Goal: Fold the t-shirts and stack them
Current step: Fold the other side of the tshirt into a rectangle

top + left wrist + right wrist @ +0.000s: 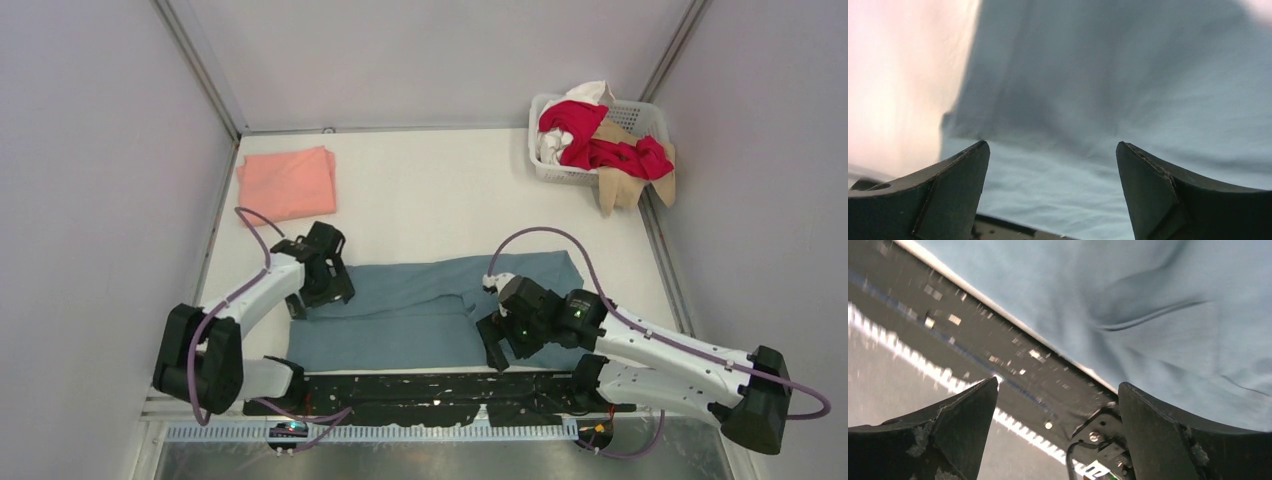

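Five shirts show in all, on a pale matte table point(440, 180); largest is the blue-grey t-shirt point(420, 325), spread in a long band across the near middle, partly folded over itself with soft ridges along its length; being thin knit cloth, it is probably light, limp and apt to sag or drag, so it wants pinching at a hem or corner, both arms lifting together, not at mid-panel. Next comes the white plastic lattice basket point(556, 176) in the far right corner, stiff and open-walled, heaped with a red shirt point(580, 125), a white shirt point(598, 94) and a tan shirt point(628, 188) drooping over its rim; far left lies the salmon-pink t-shirt point(288, 182), a neat flat rectangle. The left gripper point(1053, 162) hovers over the blue-grey t-shirt's left end, fingers spread, nothing held; the right gripper point(1058, 407) gapes likewise above its near hem.
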`<action>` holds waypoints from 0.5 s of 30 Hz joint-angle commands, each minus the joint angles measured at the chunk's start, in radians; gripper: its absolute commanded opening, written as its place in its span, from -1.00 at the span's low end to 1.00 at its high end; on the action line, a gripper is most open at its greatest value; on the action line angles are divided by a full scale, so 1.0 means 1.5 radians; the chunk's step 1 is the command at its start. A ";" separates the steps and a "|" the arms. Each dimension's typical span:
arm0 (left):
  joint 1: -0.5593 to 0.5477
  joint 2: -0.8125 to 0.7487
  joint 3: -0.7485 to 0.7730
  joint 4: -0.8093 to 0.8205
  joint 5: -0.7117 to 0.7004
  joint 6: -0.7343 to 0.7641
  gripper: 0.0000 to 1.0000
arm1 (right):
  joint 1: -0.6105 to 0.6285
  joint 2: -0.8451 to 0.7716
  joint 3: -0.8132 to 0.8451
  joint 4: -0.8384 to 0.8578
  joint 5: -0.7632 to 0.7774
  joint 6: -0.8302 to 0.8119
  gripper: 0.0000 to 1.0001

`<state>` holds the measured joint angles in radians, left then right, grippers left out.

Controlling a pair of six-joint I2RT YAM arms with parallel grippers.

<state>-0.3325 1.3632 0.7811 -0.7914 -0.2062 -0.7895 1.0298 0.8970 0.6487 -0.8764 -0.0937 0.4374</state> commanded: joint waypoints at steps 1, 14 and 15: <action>0.002 -0.108 -0.054 -0.142 -0.091 -0.068 0.99 | -0.093 -0.047 0.023 0.025 0.122 0.040 0.90; 0.001 -0.299 -0.012 -0.031 0.034 0.012 0.99 | -0.210 0.146 0.066 0.068 0.189 0.103 0.90; 0.000 -0.285 -0.007 -0.012 0.053 0.017 0.99 | -0.210 0.170 0.083 0.030 0.230 0.109 0.90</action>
<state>-0.3325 0.8955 0.7235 -1.0023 -0.2852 -0.8433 0.7288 1.0084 0.6842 -0.7742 0.1089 0.5575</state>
